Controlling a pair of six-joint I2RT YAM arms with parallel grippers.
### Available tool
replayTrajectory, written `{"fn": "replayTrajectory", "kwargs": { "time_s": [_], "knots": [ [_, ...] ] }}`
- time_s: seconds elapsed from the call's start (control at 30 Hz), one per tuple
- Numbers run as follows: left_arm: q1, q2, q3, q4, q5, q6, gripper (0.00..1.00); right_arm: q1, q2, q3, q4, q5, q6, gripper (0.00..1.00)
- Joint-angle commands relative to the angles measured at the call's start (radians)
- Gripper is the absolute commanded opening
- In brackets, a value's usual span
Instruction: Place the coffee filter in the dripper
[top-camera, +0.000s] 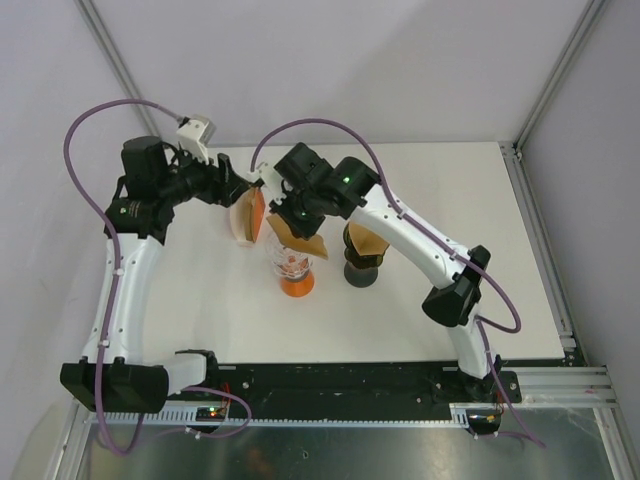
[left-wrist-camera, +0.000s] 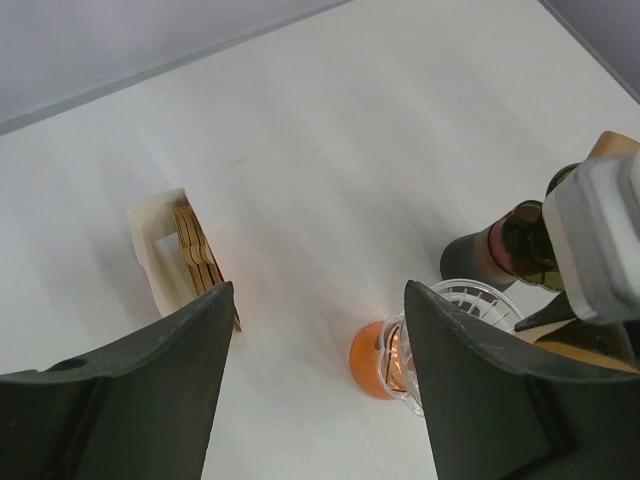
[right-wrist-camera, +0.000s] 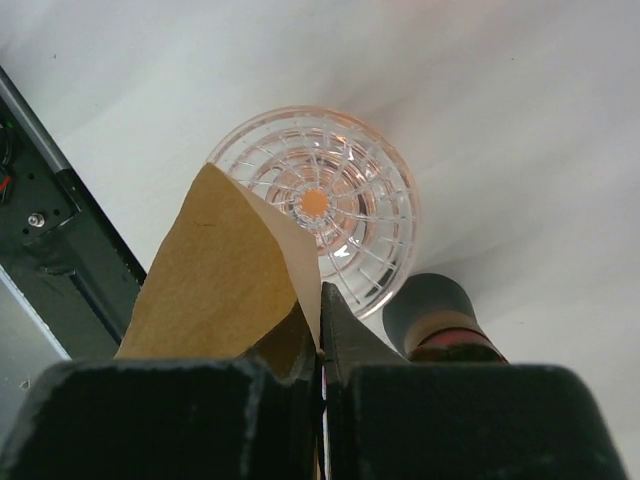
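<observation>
The right end effector (right-wrist-camera: 320, 305) is clamped shut on a brown paper cone filter (right-wrist-camera: 215, 275). It holds the filter over the rim of a clear ribbed dripper with an orange base (right-wrist-camera: 330, 195), not yet inside it. The dripper stands on the white surface (right-wrist-camera: 500, 100), just beside a dark brown vessel (right-wrist-camera: 440, 318). The left end effector (left-wrist-camera: 318, 295) hangs with its jaws apart, gripping nothing, near a cream holder of brown filters (left-wrist-camera: 165, 240).

The left arm (top-camera: 125, 290) and right arm (top-camera: 420, 235) bend inward, left fingers (left-wrist-camera: 150, 400) splayed, right fingers (right-wrist-camera: 440, 420) pinched together.
</observation>
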Motion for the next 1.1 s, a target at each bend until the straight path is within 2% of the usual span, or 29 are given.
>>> {"fn": "replayTrajectory", "kwargs": {
  "time_s": [0.0,0.33,0.4,0.5,0.73,1.07],
  "knots": [
    [-0.003,0.006,-0.011,0.010,0.000,0.038,0.74,0.009,0.026,0.057,0.004,-0.012,-0.017,0.00],
    [0.006,0.020,-0.028,0.011,-0.049,0.055,0.75,0.017,0.093,0.085,0.022,0.021,-0.035,0.01],
    [0.010,0.024,-0.037,0.010,-0.053,0.054,0.75,0.014,0.099,0.082,0.035,0.022,-0.035,0.09],
    [0.012,0.026,-0.045,0.011,-0.055,0.056,0.75,0.012,0.104,0.080,0.049,0.030,-0.033,0.27],
    [0.012,0.023,-0.051,0.011,-0.049,0.062,0.75,0.011,0.076,0.071,0.083,0.058,-0.036,0.54],
    [0.011,0.028,-0.060,0.010,-0.031,0.065,0.75,0.012,-0.023,0.022,0.150,0.081,-0.064,0.69]
  ]
}}
